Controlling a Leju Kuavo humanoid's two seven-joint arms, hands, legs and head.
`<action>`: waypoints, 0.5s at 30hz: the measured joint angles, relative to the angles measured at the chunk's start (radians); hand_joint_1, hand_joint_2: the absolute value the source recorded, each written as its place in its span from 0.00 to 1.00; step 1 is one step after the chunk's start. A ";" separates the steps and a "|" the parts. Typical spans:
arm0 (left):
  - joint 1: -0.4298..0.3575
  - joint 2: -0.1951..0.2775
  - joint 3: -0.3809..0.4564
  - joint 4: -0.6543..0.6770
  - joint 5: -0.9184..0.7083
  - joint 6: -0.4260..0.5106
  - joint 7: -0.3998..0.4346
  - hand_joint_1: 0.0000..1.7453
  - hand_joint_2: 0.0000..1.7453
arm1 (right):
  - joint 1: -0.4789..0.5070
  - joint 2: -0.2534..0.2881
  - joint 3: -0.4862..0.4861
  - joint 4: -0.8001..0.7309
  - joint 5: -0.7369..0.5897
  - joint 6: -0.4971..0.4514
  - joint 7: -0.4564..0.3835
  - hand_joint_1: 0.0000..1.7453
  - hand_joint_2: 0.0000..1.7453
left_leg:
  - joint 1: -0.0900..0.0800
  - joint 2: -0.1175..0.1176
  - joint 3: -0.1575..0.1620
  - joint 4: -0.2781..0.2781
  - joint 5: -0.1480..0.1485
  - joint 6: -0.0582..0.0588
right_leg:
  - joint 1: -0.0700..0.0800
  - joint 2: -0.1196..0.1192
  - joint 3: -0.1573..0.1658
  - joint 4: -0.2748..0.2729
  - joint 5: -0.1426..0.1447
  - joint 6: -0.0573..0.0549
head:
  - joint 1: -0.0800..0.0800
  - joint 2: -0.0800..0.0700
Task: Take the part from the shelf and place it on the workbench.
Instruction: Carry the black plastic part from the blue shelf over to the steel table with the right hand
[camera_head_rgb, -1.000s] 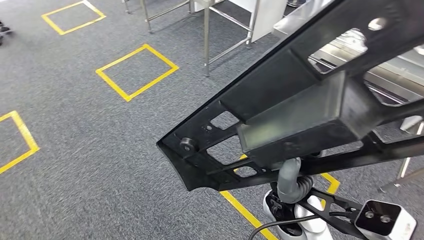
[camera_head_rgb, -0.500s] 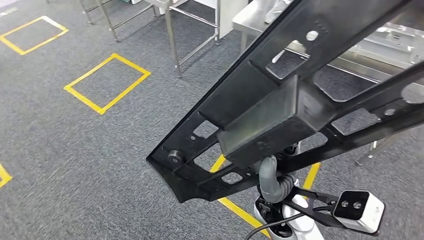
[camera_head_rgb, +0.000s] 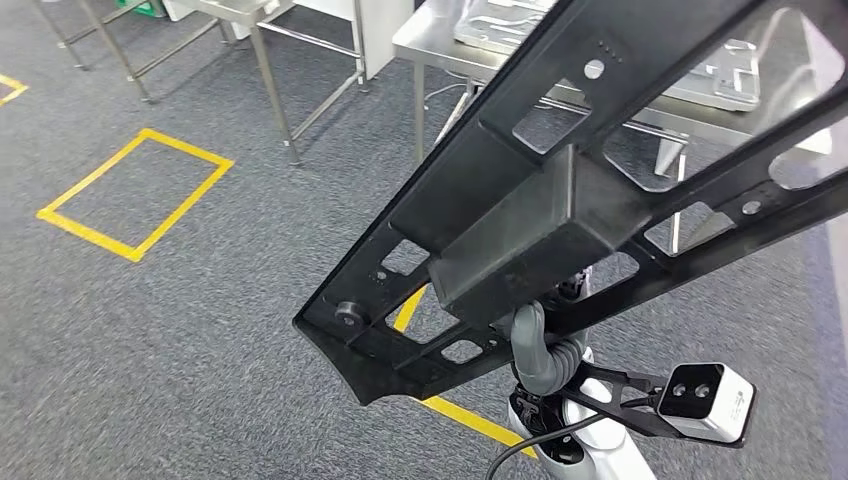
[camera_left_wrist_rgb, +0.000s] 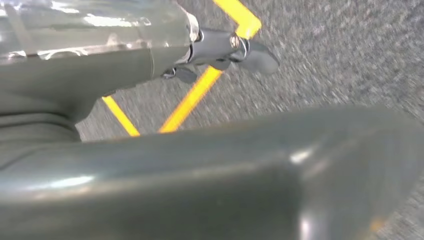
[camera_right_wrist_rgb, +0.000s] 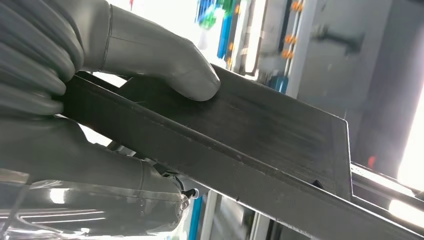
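Observation:
A big black frame part (camera_head_rgb: 520, 230) with cut-outs and a box-shaped block runs slantwise across the head view, held up over the carpet. Under the block, my right hand (camera_head_rgb: 540, 350) holds the black frame part (camera_left_wrist_rgb: 210, 175), its thumb up against the block. My right hand (camera_right_wrist_rgb: 75, 65) grips the black frame part (camera_right_wrist_rgb: 260, 130), with the thumb pressed on its flat face and the fingers beneath. The steel workbench (camera_head_rgb: 440, 45) stands ahead, behind the part.
Grey metal parts (camera_head_rgb: 720, 80) lie on the workbench. Steel table legs (camera_head_rgb: 275, 95) stand at the back left. Yellow tape squares (camera_head_rgb: 130, 195) mark the grey carpet, and a yellow line (camera_head_rgb: 460, 415) runs by my feet.
The whole picture has slid left as the camera turned: the workbench now sits nearer and more central, and the yellow squares have drifted off left. My right hand keeps its hold on the part.

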 joint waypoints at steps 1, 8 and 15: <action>0.000 0.000 -0.001 0.000 -0.002 0.015 0.001 0.00 0.00 | -0.002 -0.001 0.004 -0.001 -0.001 -0.011 0.003 1.00 1.00 | 0.000 0.013 0.000 0.001 -0.001 0.000 | -0.002 -0.003 -0.002 0.008 0.007 0.003 | 0.000 0.000; -0.008 0.002 -0.021 0.000 -0.032 0.034 -0.001 0.00 0.00 | -0.025 -0.007 0.020 -0.033 0.004 -0.046 0.010 1.00 1.00 | -0.008 0.080 0.005 0.020 -0.020 -0.030 | 0.007 -0.068 0.139 -0.259 0.112 -0.018 | 0.000 0.000; -0.008 0.011 -0.034 0.000 -0.023 -0.036 0.011 0.00 0.00 | -0.045 -0.019 0.023 -0.034 -0.025 -0.042 0.000 1.00 1.00 | 0.003 -0.011 -0.109 0.288 -0.164 -0.056 | 0.000 0.011 0.134 -0.267 0.127 -0.047 | 0.000 0.000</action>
